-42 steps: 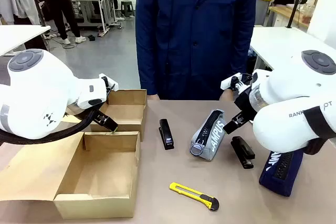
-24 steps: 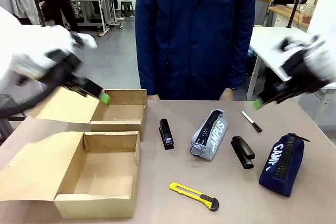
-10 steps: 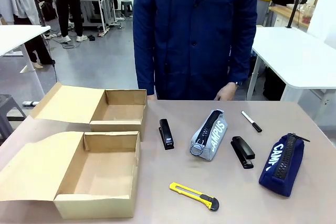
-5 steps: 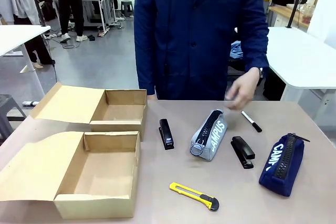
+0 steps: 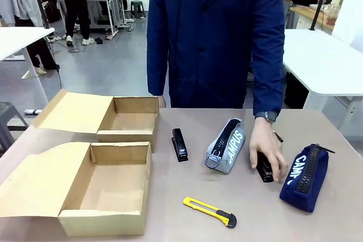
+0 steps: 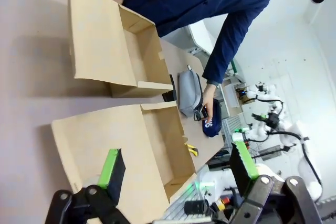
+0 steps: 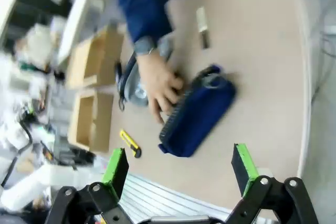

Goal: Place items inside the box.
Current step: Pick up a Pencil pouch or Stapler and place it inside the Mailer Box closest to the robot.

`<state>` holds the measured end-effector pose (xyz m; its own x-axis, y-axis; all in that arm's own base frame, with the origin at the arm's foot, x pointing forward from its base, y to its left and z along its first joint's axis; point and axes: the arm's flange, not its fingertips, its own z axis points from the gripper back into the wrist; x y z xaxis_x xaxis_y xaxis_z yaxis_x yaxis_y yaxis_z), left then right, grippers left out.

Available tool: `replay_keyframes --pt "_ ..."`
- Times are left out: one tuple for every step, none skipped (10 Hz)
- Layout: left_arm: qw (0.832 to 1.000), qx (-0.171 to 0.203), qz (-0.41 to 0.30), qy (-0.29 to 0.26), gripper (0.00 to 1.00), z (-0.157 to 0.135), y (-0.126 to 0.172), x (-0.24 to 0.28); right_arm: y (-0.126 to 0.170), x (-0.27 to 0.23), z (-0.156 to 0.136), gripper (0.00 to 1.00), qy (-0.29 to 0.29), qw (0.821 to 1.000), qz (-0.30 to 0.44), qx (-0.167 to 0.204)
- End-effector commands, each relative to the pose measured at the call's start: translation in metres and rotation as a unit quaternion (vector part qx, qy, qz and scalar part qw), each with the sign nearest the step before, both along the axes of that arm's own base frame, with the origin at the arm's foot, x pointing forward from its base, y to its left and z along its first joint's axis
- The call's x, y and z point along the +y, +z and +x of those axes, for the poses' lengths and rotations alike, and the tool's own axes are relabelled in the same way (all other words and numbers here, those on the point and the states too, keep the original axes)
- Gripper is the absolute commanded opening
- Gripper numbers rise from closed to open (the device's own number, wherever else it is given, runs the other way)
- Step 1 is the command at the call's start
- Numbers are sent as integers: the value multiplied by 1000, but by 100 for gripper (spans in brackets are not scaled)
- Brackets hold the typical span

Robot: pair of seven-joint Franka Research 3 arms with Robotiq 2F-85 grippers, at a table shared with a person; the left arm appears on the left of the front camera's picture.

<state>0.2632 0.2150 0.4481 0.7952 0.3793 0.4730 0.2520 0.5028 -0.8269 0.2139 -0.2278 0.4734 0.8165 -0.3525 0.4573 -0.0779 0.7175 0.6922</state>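
A big brown table (image 5: 317,219) sits in front of a person (image 5: 215,38) in a dark blue coat. On the left side of the table are two open cardboard boxes, the near box (image 5: 105,222) and the far box (image 5: 136,105), close together.

The left gripper (image 6: 177,165) is high and drawn back from the boxes, spread wide with nothing in it. The right gripper (image 7: 179,167) is spread wide too, with nothing in it, high and drawn back off the table's near edge.

The items lie on the table, right of the boxes. The navy pouch (image 5: 304,178) is farthest right. The grey pouch (image 5: 227,147) is in the middle. The person's hand (image 5: 266,148) rests on a black stapler (image 5: 264,173) between the pouches. A second stapler (image 5: 180,144) lies near the boxes. The yellow utility knife (image 5: 210,210) lies closest to the robot. A bit of the black marker (image 5: 278,138) peeks out beside the wrist.
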Motion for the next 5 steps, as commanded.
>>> replay_keyframes --pt "1000 -16 -4 -3 100 2 0 0 -30 -6 -23 100 -41 999 31 -9" --pt "1000 -16 -4 -3 100 2 0 0 -35 -5 -20 100 -48 998 32 -4" --pt "1000 -16 -4 -3 100 2 0 0 -35 -1 -14 100 -41 999 31 -2" --pt "1000 -16 -4 -3 100 2 0 0 -31 4 -7 100 -34 999 23 2" --pt "1000 -16 -4 -3 100 2 0 0 -26 10 1 100 -21 1000 17 3"
